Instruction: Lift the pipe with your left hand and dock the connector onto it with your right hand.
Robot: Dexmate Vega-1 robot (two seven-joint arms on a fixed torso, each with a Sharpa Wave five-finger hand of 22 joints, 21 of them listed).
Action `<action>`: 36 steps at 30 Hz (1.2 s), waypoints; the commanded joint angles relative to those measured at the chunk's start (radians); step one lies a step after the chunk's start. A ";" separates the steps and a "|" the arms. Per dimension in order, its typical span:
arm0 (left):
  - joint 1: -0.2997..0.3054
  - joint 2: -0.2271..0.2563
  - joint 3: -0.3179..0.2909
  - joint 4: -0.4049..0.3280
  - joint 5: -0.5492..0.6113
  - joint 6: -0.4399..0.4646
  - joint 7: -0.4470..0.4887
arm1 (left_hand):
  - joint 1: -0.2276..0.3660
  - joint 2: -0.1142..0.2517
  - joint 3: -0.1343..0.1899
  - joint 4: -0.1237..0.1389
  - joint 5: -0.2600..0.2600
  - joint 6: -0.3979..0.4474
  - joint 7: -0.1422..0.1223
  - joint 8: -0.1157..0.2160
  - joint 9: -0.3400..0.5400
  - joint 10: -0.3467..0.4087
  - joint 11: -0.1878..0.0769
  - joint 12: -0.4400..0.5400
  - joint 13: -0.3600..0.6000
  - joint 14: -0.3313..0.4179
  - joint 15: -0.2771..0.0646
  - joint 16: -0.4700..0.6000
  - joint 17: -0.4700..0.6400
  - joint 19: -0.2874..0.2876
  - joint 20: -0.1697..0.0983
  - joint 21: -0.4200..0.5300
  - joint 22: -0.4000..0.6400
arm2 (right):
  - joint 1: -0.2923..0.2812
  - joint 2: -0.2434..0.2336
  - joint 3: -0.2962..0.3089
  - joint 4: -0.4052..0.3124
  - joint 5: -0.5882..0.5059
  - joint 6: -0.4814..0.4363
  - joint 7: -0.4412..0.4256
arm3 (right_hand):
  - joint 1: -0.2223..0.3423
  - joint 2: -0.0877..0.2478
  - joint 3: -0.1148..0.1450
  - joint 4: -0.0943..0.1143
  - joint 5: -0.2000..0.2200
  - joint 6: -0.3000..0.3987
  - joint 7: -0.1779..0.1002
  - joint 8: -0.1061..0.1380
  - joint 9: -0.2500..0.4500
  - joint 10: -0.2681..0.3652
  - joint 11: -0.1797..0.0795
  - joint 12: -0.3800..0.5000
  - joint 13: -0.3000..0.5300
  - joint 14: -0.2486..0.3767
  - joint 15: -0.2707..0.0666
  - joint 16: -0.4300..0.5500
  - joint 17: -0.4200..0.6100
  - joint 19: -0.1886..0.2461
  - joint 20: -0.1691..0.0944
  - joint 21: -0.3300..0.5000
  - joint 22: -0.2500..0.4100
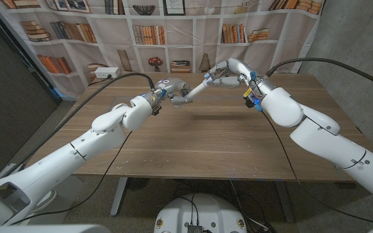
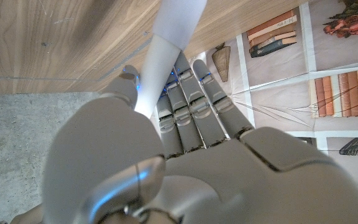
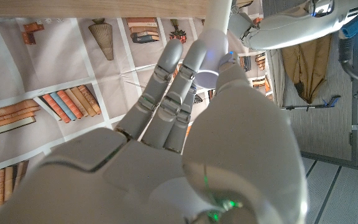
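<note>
My left hand (image 1: 169,87) grips one end of a white pipe (image 1: 193,92) and holds it in the air above the far middle of the table, slanting up toward my right hand (image 1: 228,70). In the left wrist view the fingers (image 2: 191,106) wrap the pipe (image 2: 169,37). My right hand holds a white rounded connector (image 1: 212,77) against the pipe's other end. In the right wrist view the connector (image 3: 209,59) sits between thumb and fingers (image 3: 166,93), with the pipe (image 3: 219,12) running out of it. How deep it is seated cannot be told.
The wooden table (image 1: 193,142) lies under both arms. A printed bookshelf backdrop (image 1: 154,29) hangs behind its far edge. Black cables (image 1: 283,155) trail from both wrists across the table. A white box (image 1: 107,72) sits at the back left.
</note>
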 commanded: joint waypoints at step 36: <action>-0.011 -0.022 0.002 0.002 -0.020 -0.025 0.017 | 0.060 0.059 0.058 0.050 0.007 0.066 0.059 -0.002 0.013 0.014 -0.010 0.004 0.019 0.010 -0.003 0.007 0.004 0.008 -0.034 0.008 0.002 | -0.017 0.012 -0.006 0.013 0.006 0.031 -0.028 | 0.026 0.029 0.026 0.013 0.006 0.011 0.006 -0.001 0.004 0.193 -0.120 0.020 0.001 0.030 -0.010 -0.005 -0.007 0.023 -0.134 0.024 -0.002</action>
